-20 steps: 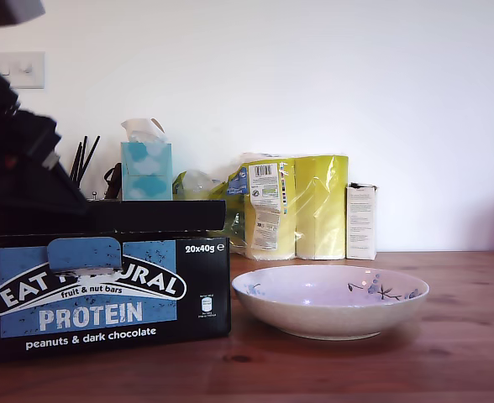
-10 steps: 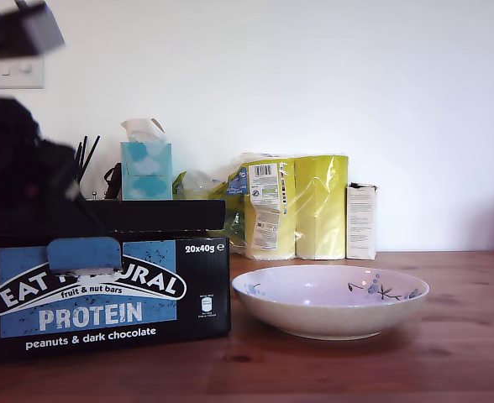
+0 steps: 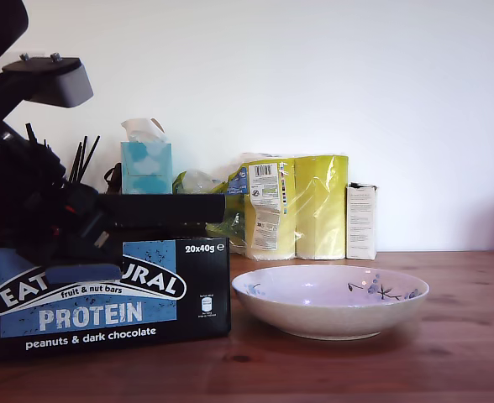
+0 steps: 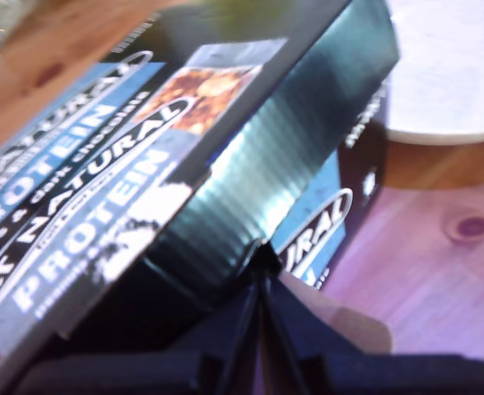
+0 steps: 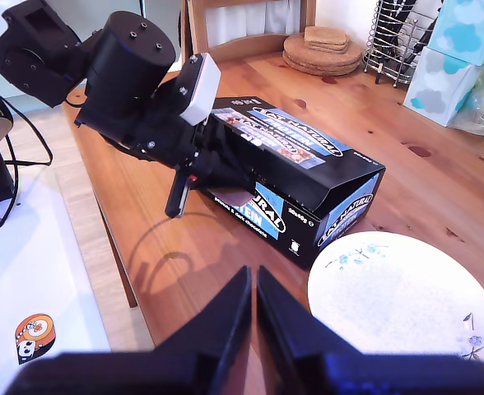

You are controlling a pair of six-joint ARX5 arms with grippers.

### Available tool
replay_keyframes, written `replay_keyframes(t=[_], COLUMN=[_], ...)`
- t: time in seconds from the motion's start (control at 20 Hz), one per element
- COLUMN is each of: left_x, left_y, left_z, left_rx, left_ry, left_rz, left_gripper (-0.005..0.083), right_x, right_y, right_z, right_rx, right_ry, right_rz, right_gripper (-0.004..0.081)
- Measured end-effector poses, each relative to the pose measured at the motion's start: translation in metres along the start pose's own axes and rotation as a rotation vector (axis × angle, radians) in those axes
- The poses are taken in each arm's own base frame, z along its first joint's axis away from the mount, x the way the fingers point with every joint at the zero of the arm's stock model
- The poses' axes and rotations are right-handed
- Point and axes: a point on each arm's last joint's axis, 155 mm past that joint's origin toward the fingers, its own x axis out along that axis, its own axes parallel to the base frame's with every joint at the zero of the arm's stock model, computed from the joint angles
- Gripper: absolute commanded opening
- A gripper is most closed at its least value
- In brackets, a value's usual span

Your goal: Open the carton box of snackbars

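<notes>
Carton box [image 3: 112,290] on wooden table [image 3: 381,361], exterior view's left, beside bowl [image 3: 331,300]. First gripper [image 4: 258,276] closed, nipping raised lid's front edge. Second gripper [image 5: 254,284] closed, empty, well above table.

One carton box [image 3: 129,290], one bowl [image 3: 331,300], two tissue boxes [image 3: 146,170], two claws

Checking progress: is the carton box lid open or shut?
Partly open: the carton box lid is raised off the front, with my first pincer beneath its edge.
</notes>
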Motion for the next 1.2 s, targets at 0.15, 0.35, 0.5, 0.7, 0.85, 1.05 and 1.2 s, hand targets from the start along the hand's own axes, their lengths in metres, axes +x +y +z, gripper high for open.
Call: replay_keyframes(t=[0.15,0.35,0.5,0.7,0.85,1.05,1.2], left_x=[0.000,-0.008,-0.019,-0.024,-0.025,-0.031,-0.033], left_y=[0.008,0.019,0.033,0.061,0.086,0.119,0.137], left_z=[0.009,0.023,0.048,0.083,0.088,0.104,0.105], left_rx=[0.021,0.064,0.145,0.147,0.126,0.086,0.071], left_ry=[-0.035,-0.079,-0.141,-0.201,-0.205,-0.281,-0.309], left_rz=[0.045,0.099,0.150,0.221,0.262,0.285,0.274], left_gripper=[-0.0024,-0.0024,-0.0024,-0.0024,-0.0024,-0.0024,-0.0024], right_x=[0.000,0.000,0.000,0.001,0.002,0.003,0.003], right_y=[0.000,0.000,0.000,0.000,-0.001,-0.001,-0.003], right_z=[0.000,0.000,0.000,0.000,0.001,0.002,0.007], right_rx=[0.000,0.000,-0.001,0.002,0.002,0.001,-0.005], right_ry=[0.000,0.000,-0.001,0.002,0.001,-0.002,-0.024], right_rz=[0.000,0.000,0.000,0.000,0.000,0.000,-0.005], right_gripper=[-0.0013,-0.0013,-0.0013,-0.0013,-0.0013,-0.0013,-0.0013])
